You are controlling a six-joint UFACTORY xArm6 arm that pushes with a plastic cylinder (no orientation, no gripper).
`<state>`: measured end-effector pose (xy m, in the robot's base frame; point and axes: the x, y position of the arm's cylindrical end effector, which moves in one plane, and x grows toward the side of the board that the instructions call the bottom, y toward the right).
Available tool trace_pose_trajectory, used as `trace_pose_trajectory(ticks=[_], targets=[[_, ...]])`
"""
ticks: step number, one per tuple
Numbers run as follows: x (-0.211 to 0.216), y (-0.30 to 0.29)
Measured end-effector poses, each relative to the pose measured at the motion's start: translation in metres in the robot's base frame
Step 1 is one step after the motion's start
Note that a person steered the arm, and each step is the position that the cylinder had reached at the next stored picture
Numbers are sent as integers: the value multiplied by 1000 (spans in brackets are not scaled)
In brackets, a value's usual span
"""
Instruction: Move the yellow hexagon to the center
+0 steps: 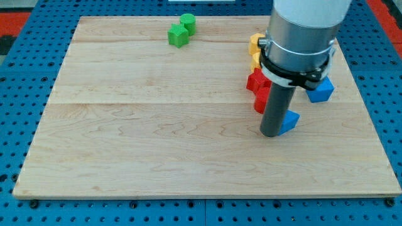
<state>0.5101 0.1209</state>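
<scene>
The yellow hexagon [255,43] lies at the board's right side near the view's top, partly hidden behind my arm. A second yellow block [255,61] sits just below it. My tip [272,134] rests on the board well below the yellow blocks, touching the left side of a small blue block [289,121]. Two red blocks [257,80] [260,102] lie between the yellow blocks and my tip, just left of the rod.
A larger blue block [321,90] lies right of the rod. Two green blocks [178,35] [188,22] sit together near the top edge, left of centre. The wooden board [157,125] lies on a blue pegged surface.
</scene>
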Motion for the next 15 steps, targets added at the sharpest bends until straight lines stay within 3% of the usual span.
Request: trace_pose_trajectory(ticks=[3,4,5,6,7,8,9,11,13,14,15], targets=[[-33,66],[8,74],[-15,173],[-87,223],[-114,224],[-195,202],[-242,180],[-245,68],[-209,-46],[-243,-71],[-237,-87]])
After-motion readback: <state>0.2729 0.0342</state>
